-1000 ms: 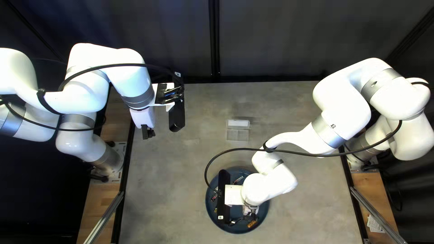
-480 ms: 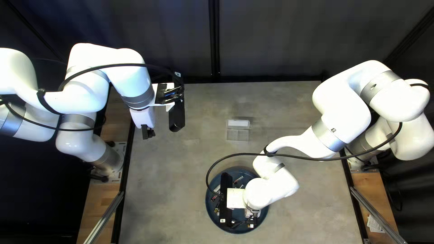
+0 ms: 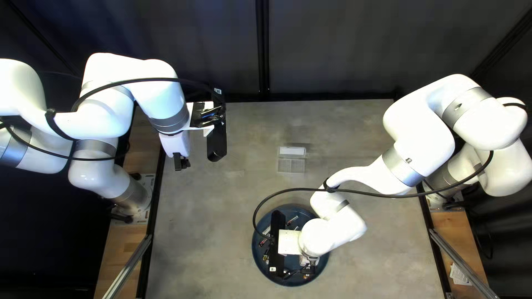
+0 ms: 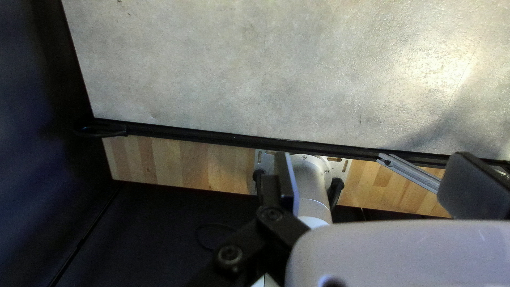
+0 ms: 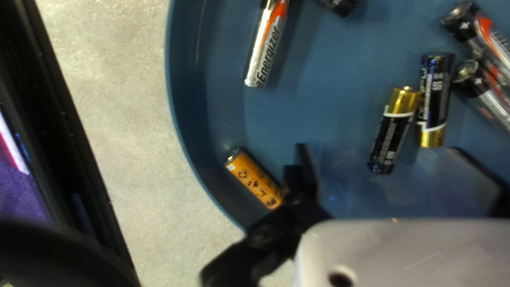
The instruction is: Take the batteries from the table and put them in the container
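In the top left view, my right gripper [image 3: 308, 271] is over the lower part of a blue round tray [image 3: 325, 260] holding several batteries. My left gripper [image 3: 181, 161] hangs near the table's left edge, far from the tray. A small clear container [image 3: 291, 165] lies near mid-table. In the right wrist view, my right gripper [image 5: 380, 151] is open; a black-and-gold battery [image 5: 392, 133] lies ahead of the gap, a second [image 5: 435, 98] beside it. An orange battery [image 5: 254, 179] lies outside one finger. In the left wrist view, my left gripper [image 4: 374, 170] stands open and empty.
More batteries, such as a silver one [image 5: 265, 48], lie elsewhere in the tray. My right arm's cable [image 3: 354, 191] loops above the table between container and tray. A metal rail [image 3: 128, 266] runs along the left side.
My right gripper has shifted slightly to the right over the tray in the top left view, covering more of the orange battery there, then stayed nearly still. My left arm has not moved.
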Motion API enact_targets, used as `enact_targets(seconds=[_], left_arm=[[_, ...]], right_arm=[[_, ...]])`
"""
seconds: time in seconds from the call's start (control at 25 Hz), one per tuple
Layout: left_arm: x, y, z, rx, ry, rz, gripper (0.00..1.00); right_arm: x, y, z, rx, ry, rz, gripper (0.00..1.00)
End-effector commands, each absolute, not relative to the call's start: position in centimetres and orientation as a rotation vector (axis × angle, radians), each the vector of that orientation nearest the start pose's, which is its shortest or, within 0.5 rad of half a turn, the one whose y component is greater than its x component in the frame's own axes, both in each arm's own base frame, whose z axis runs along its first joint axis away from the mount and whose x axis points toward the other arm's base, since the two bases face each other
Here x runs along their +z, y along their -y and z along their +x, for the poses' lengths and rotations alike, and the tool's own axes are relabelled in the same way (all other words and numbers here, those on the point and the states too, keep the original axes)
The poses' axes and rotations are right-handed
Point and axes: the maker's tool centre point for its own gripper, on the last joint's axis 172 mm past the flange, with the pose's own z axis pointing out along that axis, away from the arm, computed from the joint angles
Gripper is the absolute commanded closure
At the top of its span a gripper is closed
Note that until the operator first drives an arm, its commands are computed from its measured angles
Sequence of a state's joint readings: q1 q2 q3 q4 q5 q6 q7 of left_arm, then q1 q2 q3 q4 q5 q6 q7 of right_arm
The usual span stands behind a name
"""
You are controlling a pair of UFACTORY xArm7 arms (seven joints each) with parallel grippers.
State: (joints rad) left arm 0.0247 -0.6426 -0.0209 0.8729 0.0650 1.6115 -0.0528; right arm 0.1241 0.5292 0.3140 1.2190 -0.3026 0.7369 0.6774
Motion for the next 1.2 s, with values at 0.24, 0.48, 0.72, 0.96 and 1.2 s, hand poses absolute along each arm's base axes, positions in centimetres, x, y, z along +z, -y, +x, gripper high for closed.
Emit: enact_targets(seconds=[0.24,0.48,0.72,0.96,1.2], left_arm=[[31.7,-1.9,26.2,0.144,0.093,-3.057,0.00],[31.7,-1.9,26.2,0.144,0.093,-3.057,0.00],[31.7,-1.9,26.2,0.144,0.093,-3.057,0.00],[31.7,-1.9,26.2,0.144,0.093,-3.057,0.00],[31.7,-1.9,26.2,0.144,0.093,-3.057,0.00]], right_arm=[[8.4,-23.0,50.8,-0.079,-0.072,-3.242,1.00],[9.7,-20.1,50.0,-0.090,-0.172,-3.232,1.00],[13.3,-13.6,50.2,-0.052,-0.633,-3.110,1.00],[13.7,-10.4,50.8,0.049,-1.151,-2.925,1.00],[13.4,-8.8,49.9,0.065,-1.507,-2.781,1.00]])
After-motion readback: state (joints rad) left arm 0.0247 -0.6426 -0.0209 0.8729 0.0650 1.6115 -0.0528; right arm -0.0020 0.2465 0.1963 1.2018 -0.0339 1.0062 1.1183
